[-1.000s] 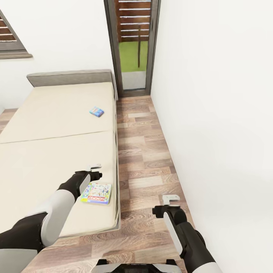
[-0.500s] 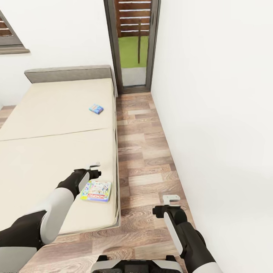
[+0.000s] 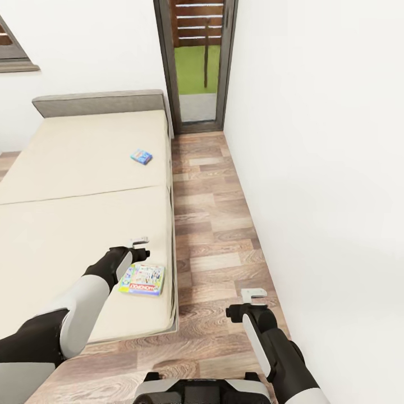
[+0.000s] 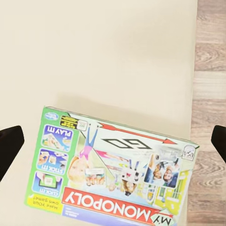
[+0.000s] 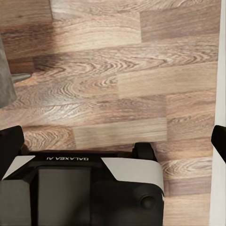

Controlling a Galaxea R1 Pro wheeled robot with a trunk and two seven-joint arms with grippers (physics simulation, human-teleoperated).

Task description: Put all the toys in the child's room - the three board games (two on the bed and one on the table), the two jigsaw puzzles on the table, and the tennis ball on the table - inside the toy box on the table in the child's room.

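Nothing on the bed (image 3: 84,168) has shifted; only my head view has tipped down. My left gripper (image 3: 140,242) hovers over the Monopoly box (image 3: 142,279) at the mattress edge, fingers wide apart, empty. At 12 o'clock lies the small blue game (image 3: 141,156). My right gripper (image 3: 253,293) hangs open over the floor (image 3: 213,235).

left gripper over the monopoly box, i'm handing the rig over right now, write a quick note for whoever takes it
Left gripper: open, empty, above the flat green-edged "My Monopoly" board game box, not touching it; the left wrist view shows its fingers spread wide either side.
Right gripper: open, empty, over the wood-plank floor.
Monopoly box lies flat near the right edge of the beige bed. Small blue board game box lies farther up the mattress.
Done: nothing picked up here.
Left: grasp both games and carry them to the toy box.
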